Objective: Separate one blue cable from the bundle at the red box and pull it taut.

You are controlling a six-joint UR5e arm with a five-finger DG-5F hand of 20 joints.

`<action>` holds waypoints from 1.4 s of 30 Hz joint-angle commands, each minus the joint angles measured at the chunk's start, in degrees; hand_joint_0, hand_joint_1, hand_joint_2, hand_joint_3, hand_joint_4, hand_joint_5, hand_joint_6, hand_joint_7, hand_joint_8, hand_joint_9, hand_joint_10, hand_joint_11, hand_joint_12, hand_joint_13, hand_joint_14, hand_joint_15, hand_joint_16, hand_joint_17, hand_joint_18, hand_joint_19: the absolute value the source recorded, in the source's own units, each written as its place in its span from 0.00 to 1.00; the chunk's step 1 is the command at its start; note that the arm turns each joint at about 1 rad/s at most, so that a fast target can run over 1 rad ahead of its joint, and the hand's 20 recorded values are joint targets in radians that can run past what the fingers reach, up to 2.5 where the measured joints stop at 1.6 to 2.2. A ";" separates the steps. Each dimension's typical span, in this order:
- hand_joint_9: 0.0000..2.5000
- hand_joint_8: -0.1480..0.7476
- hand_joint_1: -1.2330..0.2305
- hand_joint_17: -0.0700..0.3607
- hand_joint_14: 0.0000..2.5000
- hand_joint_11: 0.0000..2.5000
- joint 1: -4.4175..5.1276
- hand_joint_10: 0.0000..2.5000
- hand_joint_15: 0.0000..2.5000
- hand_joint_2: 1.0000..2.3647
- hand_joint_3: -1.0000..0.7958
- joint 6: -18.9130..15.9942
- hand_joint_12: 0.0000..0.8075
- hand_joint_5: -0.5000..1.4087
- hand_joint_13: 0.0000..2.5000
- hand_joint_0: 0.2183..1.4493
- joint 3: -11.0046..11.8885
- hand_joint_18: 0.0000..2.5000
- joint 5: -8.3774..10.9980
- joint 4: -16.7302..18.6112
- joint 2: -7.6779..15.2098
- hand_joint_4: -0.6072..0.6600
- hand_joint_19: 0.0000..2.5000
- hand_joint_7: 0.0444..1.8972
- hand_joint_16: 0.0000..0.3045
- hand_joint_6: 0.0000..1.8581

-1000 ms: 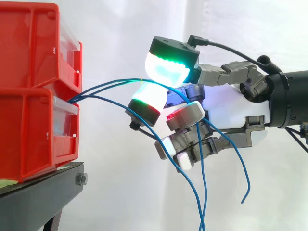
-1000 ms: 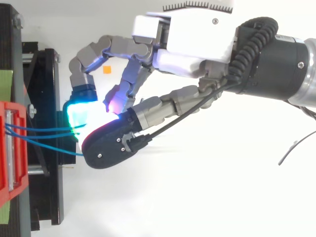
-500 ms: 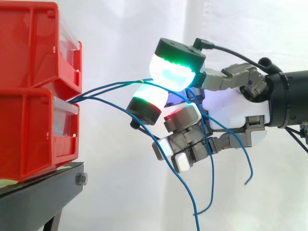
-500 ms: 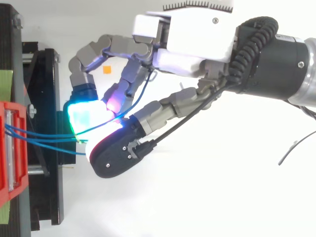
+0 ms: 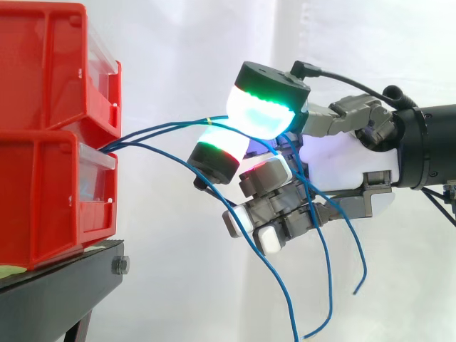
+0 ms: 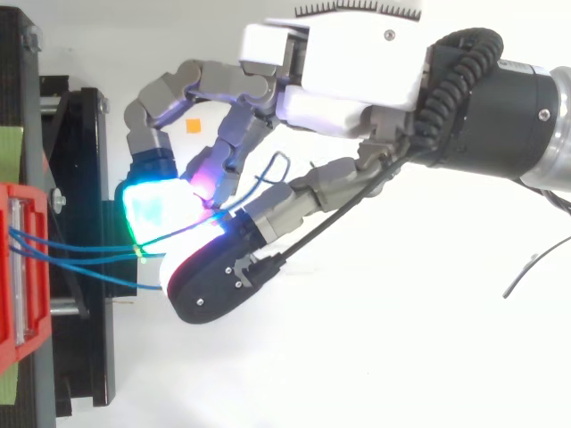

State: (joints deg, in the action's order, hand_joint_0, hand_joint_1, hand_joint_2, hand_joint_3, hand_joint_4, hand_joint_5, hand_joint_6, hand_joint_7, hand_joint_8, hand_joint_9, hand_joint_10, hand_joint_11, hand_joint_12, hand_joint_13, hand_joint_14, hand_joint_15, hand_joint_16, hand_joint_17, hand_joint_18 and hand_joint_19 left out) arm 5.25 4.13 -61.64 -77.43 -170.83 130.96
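Item, nearest: hand [image 5: 343,161], entering from the right. Two glowing fingertips [image 5: 262,114] were closed as a pinch on the blue cable [image 5: 168,127], and the remaining fingers were curled below them. Compared with a second earlier, the upper pad had drawn back a little from the bins.

Item: loose tails [image 5: 324,285] of cable, hanging under the palm. They had swung rightward. In the top view a loop of cable [image 6: 255,161] had come out behind the pads, where none showed a second before.

Item: bundle [image 5: 122,143], leaving the red box [image 5: 43,203]. The upper strands rose to the pinch and a lower strand [image 5: 235,221] fell away beneath the hand, already parted from them. Whether the pinch held one strand or two could not be told.

Item: black stand [image 5: 60,288] under the bins; white curtain [image 5: 178,43] behind.

Judgement: the pull had begun, but the span from box to pads was still bowed, so the cable was not yet taut.
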 commanded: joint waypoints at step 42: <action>0.42 0.54 0.19 0.41 0.01 0.47 0.29 0.01 0.24 0.00 0.28 0.26 0.49 0.16 0.30 0.43 -0.06 0.32 -0.09 0.15 0.00 0.57 0.29 0.60 0.16 0.47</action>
State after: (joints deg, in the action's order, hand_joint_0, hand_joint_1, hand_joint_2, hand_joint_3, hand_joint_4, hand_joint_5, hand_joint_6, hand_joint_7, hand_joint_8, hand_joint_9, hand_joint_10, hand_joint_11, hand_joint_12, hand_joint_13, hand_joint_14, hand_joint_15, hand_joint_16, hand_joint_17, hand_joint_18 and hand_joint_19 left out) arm 5.45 4.39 -61.68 -77.52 -170.68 130.99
